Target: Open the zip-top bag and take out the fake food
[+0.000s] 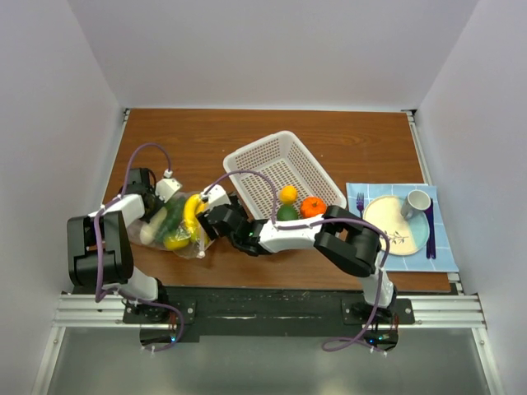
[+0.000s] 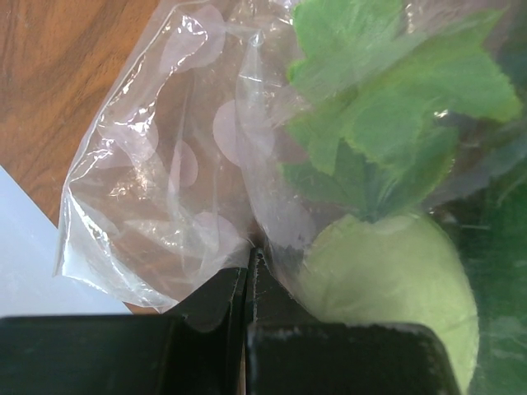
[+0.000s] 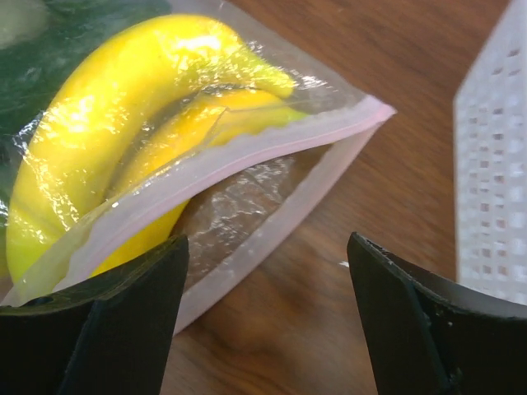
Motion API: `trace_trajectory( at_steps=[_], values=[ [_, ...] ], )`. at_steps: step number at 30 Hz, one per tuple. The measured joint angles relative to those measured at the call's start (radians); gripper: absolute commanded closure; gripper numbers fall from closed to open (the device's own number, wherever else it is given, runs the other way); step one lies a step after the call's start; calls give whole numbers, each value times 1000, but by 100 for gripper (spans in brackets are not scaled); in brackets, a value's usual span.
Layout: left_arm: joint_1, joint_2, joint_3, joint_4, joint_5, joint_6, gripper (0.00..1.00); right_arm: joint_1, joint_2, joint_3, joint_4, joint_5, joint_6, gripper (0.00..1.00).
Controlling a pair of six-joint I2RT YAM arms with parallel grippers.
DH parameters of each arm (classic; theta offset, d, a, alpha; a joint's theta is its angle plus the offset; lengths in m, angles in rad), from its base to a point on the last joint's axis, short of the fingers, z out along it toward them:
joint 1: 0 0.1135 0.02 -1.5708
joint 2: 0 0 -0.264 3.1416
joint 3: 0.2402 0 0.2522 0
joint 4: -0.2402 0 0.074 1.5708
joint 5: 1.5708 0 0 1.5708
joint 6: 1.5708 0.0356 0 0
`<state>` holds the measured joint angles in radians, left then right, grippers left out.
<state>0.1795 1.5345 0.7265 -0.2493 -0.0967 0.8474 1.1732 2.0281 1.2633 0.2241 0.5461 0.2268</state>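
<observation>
The zip-top bag (image 1: 177,226) lies flat on the bench (image 1: 198,140) at its near left, between my two end effectors. Its long axis runs roughly across the bench. The pink zip edge (image 3: 247,164) is on the right-hand end, pointing towards my right end effector, and the closed bottom is towards my left one.

Some fake food is inside the bag. A yellow banana (image 1: 191,216) lies just behind the zip strip, and further in are a leafy green piece (image 2: 387,107) and a pale green round piece (image 2: 387,280). The lips of the zip look slightly parted over the banana, though I cannot tell how far.

My left end effector (image 2: 249,255) is fully closed, pinching a fold of the clear plastic at the bag's left end. My right end effector (image 3: 265,247) is spread wide and grips nothing. The zip edge lies just ahead of it and between its fingers, and I cannot tell whether the left finger touches the bag's corner.

To the right stands the white basket (image 1: 272,160). In its near corner are an orange piece (image 1: 312,206), a small yellow piece (image 1: 288,194) and a green round one (image 1: 286,213).
</observation>
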Motion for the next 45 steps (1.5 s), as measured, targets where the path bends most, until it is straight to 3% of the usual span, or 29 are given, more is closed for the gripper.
trace_trajectory(
  at_steps=[10,16,22,31,34,39,40,43,45],
  values=[
    [2,25,27,-3,-2,-42,100,-37,56,23,57,-186,130,2],
    [-9,29,32,-2,-27,-128,100,-50,56,23,107,-274,212,1],
    [-18,11,21,-11,-36,-211,100,-51,66,57,91,-284,252,1],
    [-39,-150,-77,-142,25,-234,100,-62,130,161,6,-255,266,5],
    [-44,-183,-90,-178,45,-225,100,-64,144,175,-14,-246,271,12],
    [-45,-192,-92,-202,72,-214,100,-63,144,175,-24,-234,269,37],
    [-45,-192,-93,-203,76,-214,100,-62,144,172,-26,-223,268,48],
    [-56,-192,-103,-194,66,-200,100,-54,144,148,-45,-192,246,65],
    [-56,-188,-104,-186,53,-191,100,-41,133,136,-52,-158,234,66]
  ],
)
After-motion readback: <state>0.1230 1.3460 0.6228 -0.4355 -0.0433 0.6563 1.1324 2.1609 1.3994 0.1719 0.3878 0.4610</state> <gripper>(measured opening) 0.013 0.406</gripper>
